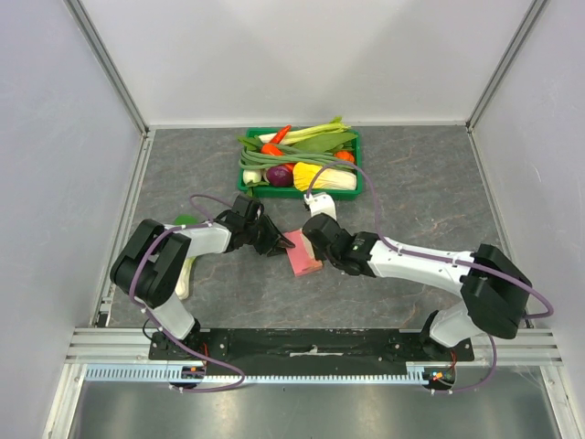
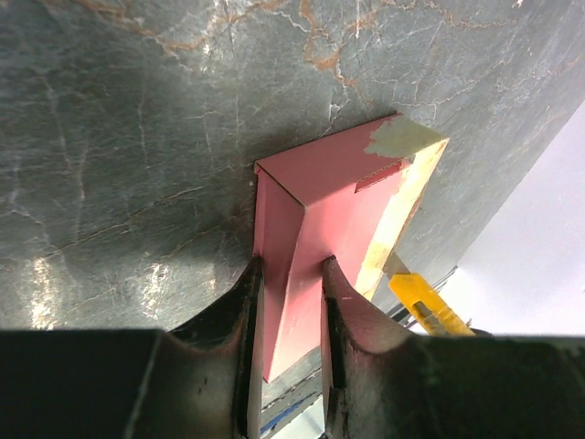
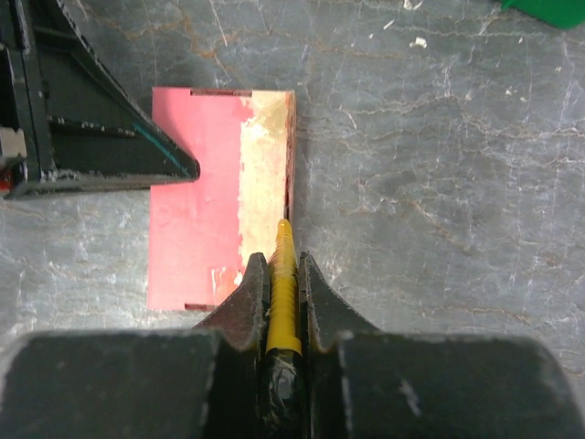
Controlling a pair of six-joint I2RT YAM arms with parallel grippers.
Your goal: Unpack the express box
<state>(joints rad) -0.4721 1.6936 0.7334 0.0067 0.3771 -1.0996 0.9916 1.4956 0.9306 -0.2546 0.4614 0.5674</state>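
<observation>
Enclosed cell: stone-patterned surface, plain panels on three sides.
The surface (image 1: 420,183) is dark grey with pale and rust-toned veins; the left wrist view shows soft glare patches on it. The back panel (image 1: 311,55), left panel (image 1: 46,137) and right panel (image 1: 548,137) are plain off-white, meeting at aluminium posts (image 1: 108,64). An aluminium rail (image 1: 110,343) runs along the near edge. Lighting even, shadows faint.

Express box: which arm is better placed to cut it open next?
Right. The right gripper holds the yellow knife, tip at the express box's taped edge; the left gripper just clamps it.
</observation>
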